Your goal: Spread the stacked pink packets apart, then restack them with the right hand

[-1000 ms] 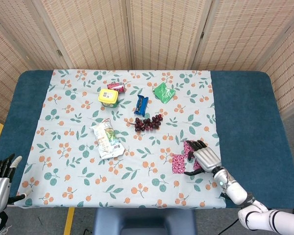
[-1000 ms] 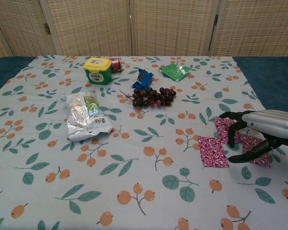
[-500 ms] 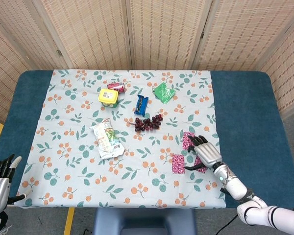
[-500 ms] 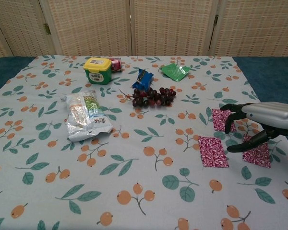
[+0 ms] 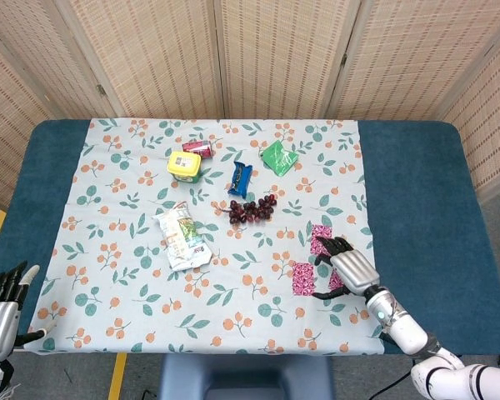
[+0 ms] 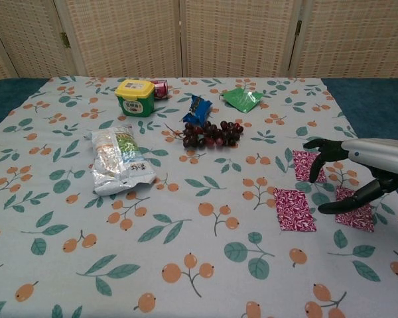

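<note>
Meanwhile the right hand (image 6: 358, 175) hovered with fingers apart, grasping nothing, above three pink packets (image 6: 293, 209) lying separately on the surface (image 6: 186, 225); the left hand (image 5: 0, 304) was released too

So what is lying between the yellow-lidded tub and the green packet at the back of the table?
The blue snack bar lies between the yellow-lidded tub and the green packet, a little nearer the camera. The chest view shows it best.

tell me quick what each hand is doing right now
Left hand: open, holding nothing, at the table's near left corner.
Right hand: open, fingers spread above the pink packets, holding nothing.
</note>
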You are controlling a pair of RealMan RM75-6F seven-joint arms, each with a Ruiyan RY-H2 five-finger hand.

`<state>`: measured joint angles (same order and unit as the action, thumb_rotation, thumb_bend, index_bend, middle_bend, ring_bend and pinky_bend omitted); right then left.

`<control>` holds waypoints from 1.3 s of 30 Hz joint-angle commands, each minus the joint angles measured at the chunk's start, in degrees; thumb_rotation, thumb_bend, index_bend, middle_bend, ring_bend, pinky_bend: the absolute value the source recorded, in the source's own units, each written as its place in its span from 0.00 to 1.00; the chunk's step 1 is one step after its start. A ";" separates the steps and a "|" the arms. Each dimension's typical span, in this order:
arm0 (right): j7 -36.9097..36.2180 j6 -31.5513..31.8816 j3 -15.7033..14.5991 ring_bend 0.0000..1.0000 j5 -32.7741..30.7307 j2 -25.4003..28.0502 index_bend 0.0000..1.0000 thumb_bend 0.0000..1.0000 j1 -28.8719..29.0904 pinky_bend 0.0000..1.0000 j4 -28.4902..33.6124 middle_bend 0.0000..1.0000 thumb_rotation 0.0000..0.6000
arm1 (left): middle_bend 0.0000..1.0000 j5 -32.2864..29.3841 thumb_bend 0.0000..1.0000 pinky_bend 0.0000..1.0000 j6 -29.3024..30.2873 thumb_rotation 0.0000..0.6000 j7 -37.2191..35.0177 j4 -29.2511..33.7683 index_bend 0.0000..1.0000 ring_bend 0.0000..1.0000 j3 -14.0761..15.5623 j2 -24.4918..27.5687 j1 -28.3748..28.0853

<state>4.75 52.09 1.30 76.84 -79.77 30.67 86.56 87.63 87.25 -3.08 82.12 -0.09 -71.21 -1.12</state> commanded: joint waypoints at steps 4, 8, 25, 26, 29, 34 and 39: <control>4.10 2.63 -0.28 0.00 -1.99 -1.65 0.28 0.08 -1.78 0.00 1.92 0.04 0.78 | 0.00 -0.01 0.19 0.00 0.38 1.00 -0.74 -0.38 0.01 0.03 0.12 0.09 0.32; 6.70 2.97 -0.44 0.00 -4.07 -2.12 0.25 0.08 -2.37 0.00 3.32 0.04 0.78 | 0.00 0.20 0.19 0.00 0.58 1.00 -1.16 -0.68 0.01 0.03 0.28 0.12 0.46; 17.47 1.66 2.91 0.00 -18.89 -3.85 0.20 0.08 0.56 0.00 9.32 0.03 0.79 | 0.00 1.22 0.19 0.00 1.09 1.00 -3.10 -2.36 0.01 0.03 0.74 -0.67 0.62; 18.21 1.66 2.89 0.00 -19.32 -4.16 0.20 0.08 0.87 0.00 9.20 0.03 0.79 | 0.00 1.19 0.19 0.00 1.10 1.00 -3.23 -2.52 0.01 0.03 0.75 -0.73 0.66; 20.46 1.41 2.71 0.00 -21.01 -5.24 0.20 0.08 1.87 0.00 8.76 0.03 0.78 | 0.00 0.93 0.19 0.00 1.07 1.00 -3.77 -3.09 0.01 0.03 0.78 -0.87 0.84; 22.94 1.46 2.62 0.00 -23.57 -6.70 0.20 0.08 3.09 0.00 7.81 0.03 0.78 | 0.00 0.73 0.19 0.00 0.91 1.00 -4.46 -3.93 0.01 0.03 0.82 -1.10 0.95; 24.05 1.66 2.60 0.00 -25.30 -7.69 0.20 0.08 3.91 0.00 7.10 0.03 0.78 | 0.00 0.69 0.19 0.00 0.80 1.00 -4.89 -4.40 0.01 0.03 0.80 -1.30 0.94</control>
<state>28.67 53.69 3.93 51.66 -87.34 34.47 93.78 88.33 88.06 -7.96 77.72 0.72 -72.50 -0.18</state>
